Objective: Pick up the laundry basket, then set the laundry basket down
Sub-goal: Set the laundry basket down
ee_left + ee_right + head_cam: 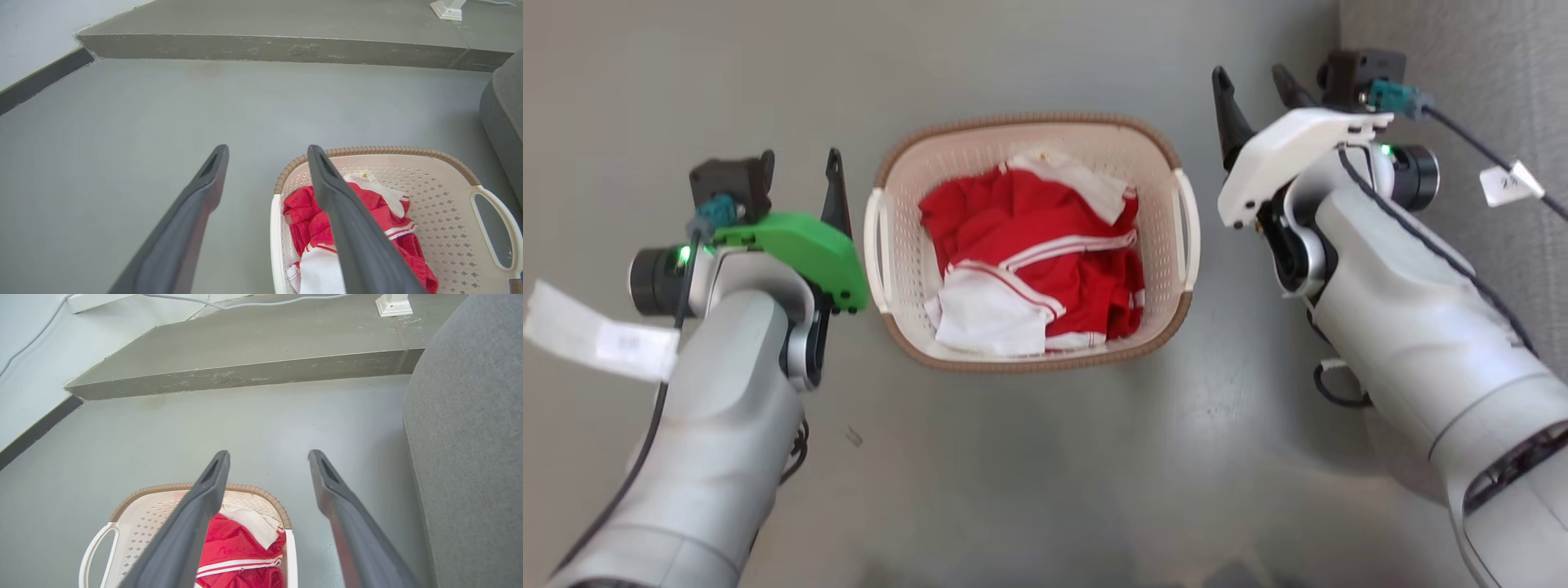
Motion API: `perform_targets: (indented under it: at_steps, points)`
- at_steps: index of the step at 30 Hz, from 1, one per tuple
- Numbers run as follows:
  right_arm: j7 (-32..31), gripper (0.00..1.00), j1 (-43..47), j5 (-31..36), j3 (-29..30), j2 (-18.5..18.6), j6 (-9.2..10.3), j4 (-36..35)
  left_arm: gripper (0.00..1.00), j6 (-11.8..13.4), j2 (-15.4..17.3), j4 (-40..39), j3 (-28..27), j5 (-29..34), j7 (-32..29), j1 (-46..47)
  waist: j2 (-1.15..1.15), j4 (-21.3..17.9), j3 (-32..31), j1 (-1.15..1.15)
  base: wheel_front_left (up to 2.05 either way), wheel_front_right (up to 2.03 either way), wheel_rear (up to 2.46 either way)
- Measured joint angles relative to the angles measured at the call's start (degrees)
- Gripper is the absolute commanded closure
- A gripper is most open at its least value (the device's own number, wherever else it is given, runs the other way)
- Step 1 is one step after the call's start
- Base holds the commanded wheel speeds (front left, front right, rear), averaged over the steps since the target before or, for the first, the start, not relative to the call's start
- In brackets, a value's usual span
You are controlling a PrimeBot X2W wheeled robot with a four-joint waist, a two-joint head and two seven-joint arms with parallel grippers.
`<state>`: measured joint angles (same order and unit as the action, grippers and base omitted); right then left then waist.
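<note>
The laundry basket [907, 269], cream-white with a brown woven rim, sits on the grey floor in the middle of the head view. Red and white clothes [1029, 261] fill it. My left gripper [800, 175], under a green cover, hangs open just left of the basket's left handle [876, 245], holding nothing. My right gripper [1255, 94], under a white cover, is open beyond the right handle [1188, 229], also apart from it. In the left wrist view the basket [367, 150] lies right of my open left gripper [267, 151]. In the right wrist view the basket [163, 489] lies low and left of my open right gripper [268, 455].
A grey upholstered piece of furniture [470, 457] stands close to the right of the basket and my right arm. A raised concrete step [286, 47] crosses the floor ahead, with a white foot [394, 306] and a cable on it. Grey floor spreads to the left.
</note>
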<state>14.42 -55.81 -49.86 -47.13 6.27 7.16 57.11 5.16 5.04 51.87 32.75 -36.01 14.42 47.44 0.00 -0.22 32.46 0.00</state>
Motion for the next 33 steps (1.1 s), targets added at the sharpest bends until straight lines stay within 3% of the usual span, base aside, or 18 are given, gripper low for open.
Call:
perform_targets:
  at_steps: [17, 33]
  points:
    - [0.0, 0.0, 15.49, 11.78, 10.87, 1.0, 0.01, -15.17, 0.0, 0.98, 1.55, -19.37, -8.99, 9.53, 0.01, -17.57, 0.0, 0.14, -13.77, 0.0, 0.0, 0.0, 0.0]
    - [0.0, 0.0, 32.79, 20.71, 19.78, 0.43, 0.02, -28.3, 0.0, 1.51, 1.47, -32.01, -15.21, 14.37, 0.01, -34.58, 0.0, 0.24, -24.6, 0.0, 0.0, 0.0, 0.0]
